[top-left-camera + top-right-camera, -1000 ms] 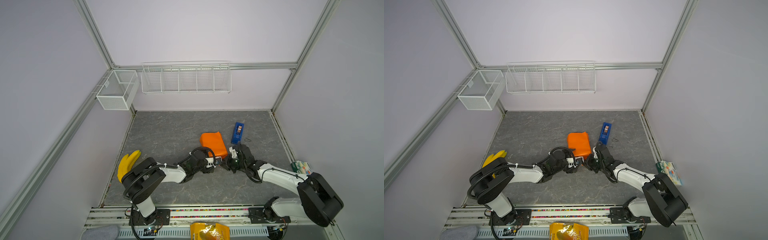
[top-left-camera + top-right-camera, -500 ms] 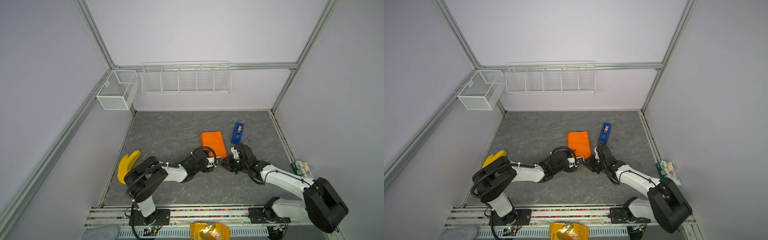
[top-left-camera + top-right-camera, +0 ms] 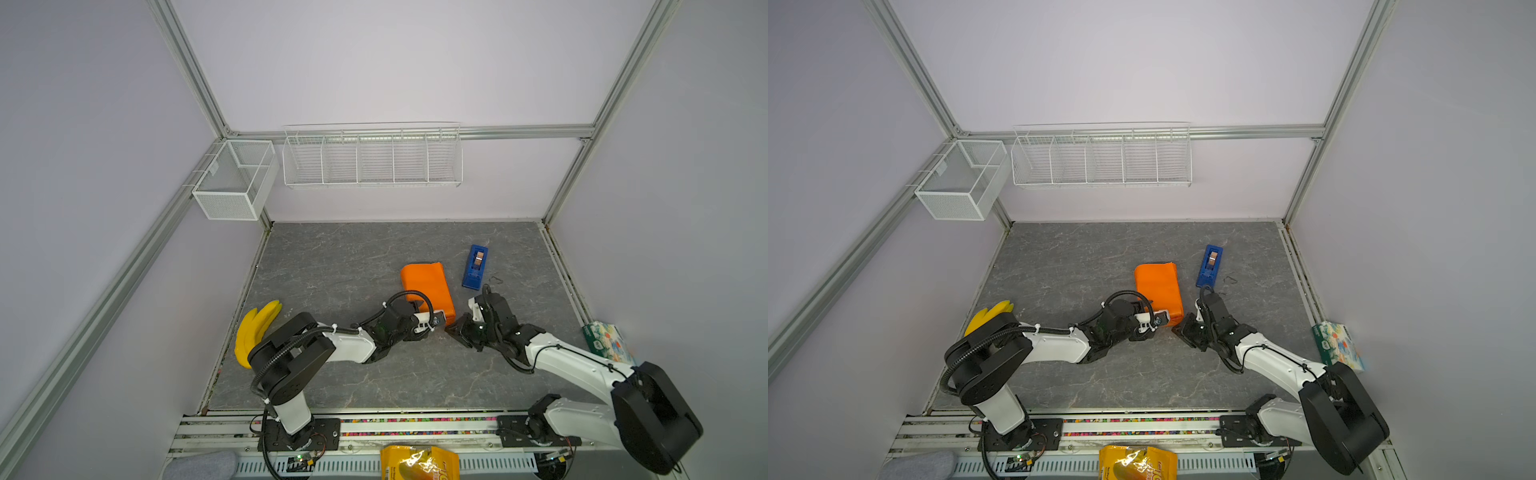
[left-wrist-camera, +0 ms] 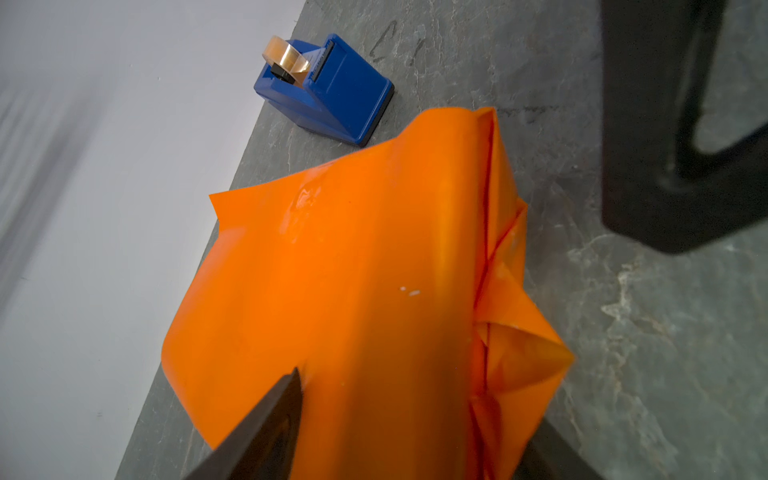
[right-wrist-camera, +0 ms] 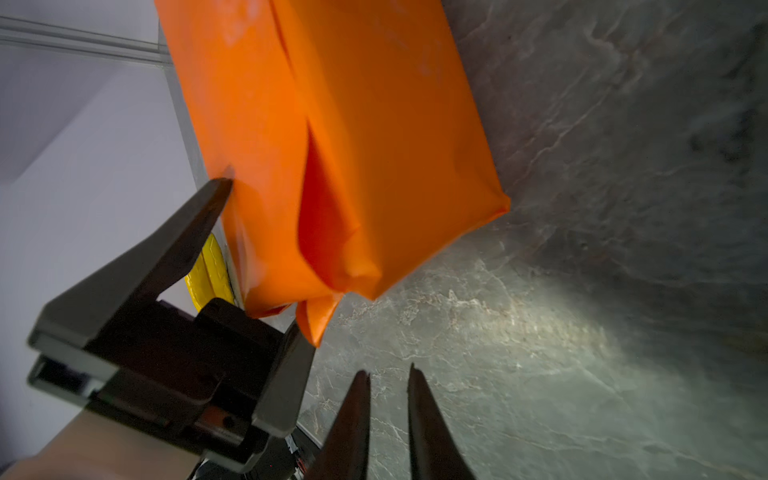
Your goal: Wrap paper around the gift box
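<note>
The orange paper [image 3: 424, 286] [image 3: 1156, 286] lies folded into a package mid-table. The gift box is hidden. My left gripper [image 3: 438, 322] [image 3: 1163, 322] straddles the package's near end. In the right wrist view both of its fingers [image 5: 216, 191] touch the paper [image 5: 374, 124], so it is shut on the paper across that end. In the left wrist view one fingertip [image 4: 291, 382] presses the paper [image 4: 353, 270], and folded flaps show along one side. My right gripper [image 3: 453, 328] [image 3: 1179, 330] [image 5: 386, 372] hovers just off that end, its jaws a narrow gap apart and holding nothing.
A blue tape dispenser [image 3: 474, 266] [image 4: 328, 91] stands just right of the package. Bananas [image 3: 253, 328] lie at the left edge, a green pack [image 3: 606, 340] at the right edge, and a yellow snack bag [image 3: 419, 463] at the front. Wire baskets [image 3: 372, 156] hang on the back wall.
The left jaws have narrowed onto the package's near end. The right jaws, shut a second ago, now stand slightly apart. Both arms have barely shifted.
</note>
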